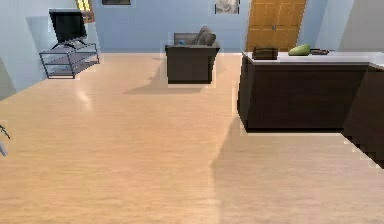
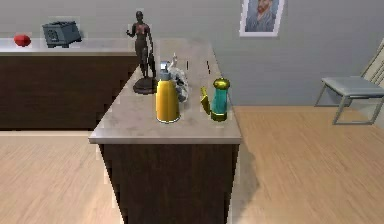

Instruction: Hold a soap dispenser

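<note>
I see a dark counter (image 2: pixel 125 125) with a pale top. A dark statue (image 2: pixel 143 55) stands toward the counter's far end and a yellow jug (image 2: pixel 168 100) toward its near end. The teal dispenser (image 2: pixel 220 100) stands upright by the counter's right edge. I cannot tell the fingers' state or where they are relative to it.

1. The robot's body stands with its arm side turned squarely to the narrow end of the dark counter (image 2: pixel 168 185).
2. The body is near that counter end, whose dark end panel runs down to the bottom edge of the arm side view.
3. The camera on the body's arm side sits above the counter's top and looks down onto it.
4. The robot's front points along the line of the counter's end edge, not toward the counter.
5. The forward camera is tilted somewhat down, over the wooden floor (image 1: pixel 150 150) stretching away from the counter.
</note>
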